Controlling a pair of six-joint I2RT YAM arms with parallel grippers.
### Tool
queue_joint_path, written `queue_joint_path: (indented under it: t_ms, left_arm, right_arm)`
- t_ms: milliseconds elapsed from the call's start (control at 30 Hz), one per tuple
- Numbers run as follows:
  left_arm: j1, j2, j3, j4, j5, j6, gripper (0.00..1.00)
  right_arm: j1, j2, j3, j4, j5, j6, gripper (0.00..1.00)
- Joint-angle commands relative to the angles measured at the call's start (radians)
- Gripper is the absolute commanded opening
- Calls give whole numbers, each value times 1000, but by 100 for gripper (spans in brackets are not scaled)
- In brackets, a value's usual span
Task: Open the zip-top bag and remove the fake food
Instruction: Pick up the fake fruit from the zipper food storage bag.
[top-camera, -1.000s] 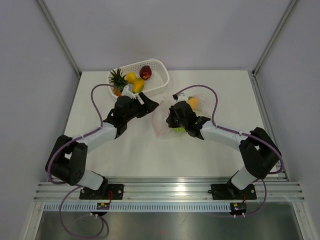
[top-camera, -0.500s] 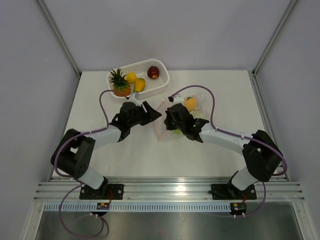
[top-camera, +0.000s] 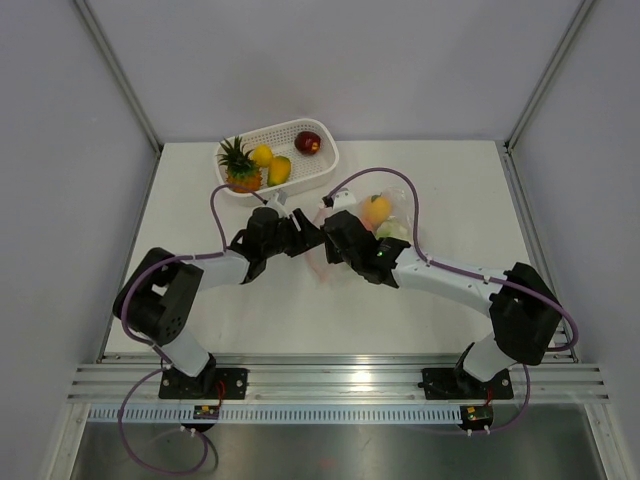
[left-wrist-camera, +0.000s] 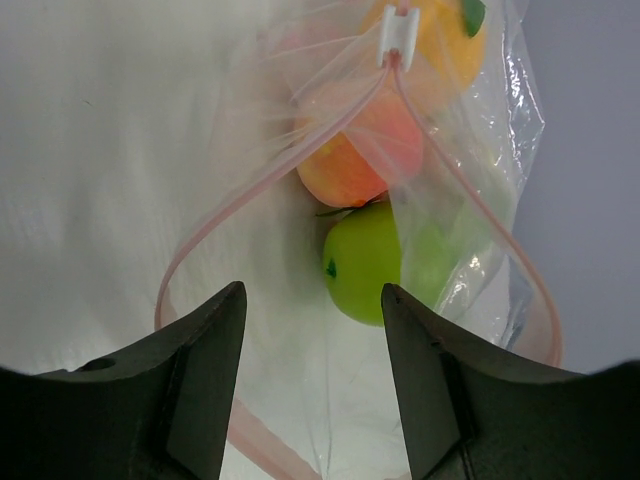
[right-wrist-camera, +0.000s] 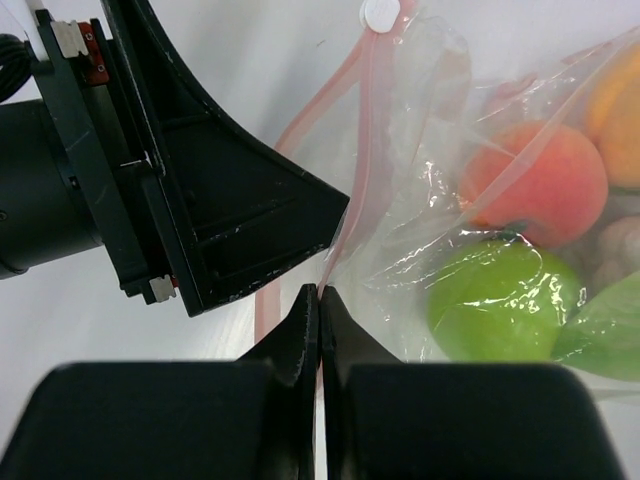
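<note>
At the middle of the table (top-camera: 470, 190), between the two grippers, lies the zip-top bag (left-wrist-camera: 490, 150). Its pink zip strip (right-wrist-camera: 360, 130) is spread into an open loop, with the white slider (left-wrist-camera: 400, 40) at the far end. Fake food (top-camera: 376, 210) shows through the clear plastic: a green apple (left-wrist-camera: 365, 265), a peach-coloured fruit (left-wrist-camera: 345, 165) touching it, and an orange (left-wrist-camera: 440, 35) beyond. The right gripper (right-wrist-camera: 320, 292) is pinched tight on the near edge of the zip strip, with the pink plastic caught between its closed fingers. The left gripper (left-wrist-camera: 312, 300) faces the bag's open mouth with its jaws standing apart; one of its fingers (right-wrist-camera: 250, 220) sits just beside the right gripper's tips. At the back left of the table stands a white basket (top-camera: 322, 135) holding a pineapple (top-camera: 238, 165), two yellow pieces (top-camera: 279, 170) and a dark red piece (top-camera: 308, 142).
</note>
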Motion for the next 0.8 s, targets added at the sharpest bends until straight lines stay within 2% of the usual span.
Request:
queue_joint_path:
  t_ms: [0, 167, 300, 600, 767]
  left_arm:
    - [-11, 5, 22, 86, 40, -16, 60]
    - [-35, 28, 25, 102, 45, -25, 60]
    - [-66, 32, 10, 121, -9, -31, 63]
    - [-101, 81, 37, 137, 34, -59, 68]
    - [-111, 123, 25, 218, 83, -111, 70]
  right_arm:
    - [16, -9, 55, -9, 61, -28, 0]
    - [25, -6, 55, -9, 73, -34, 0]
    - [26, -4, 55, -3, 75, -37, 0]
    - [42, -9, 66, -11, 121, -57, 0]
    - [40, -9, 64, -11, 135, -60, 0]
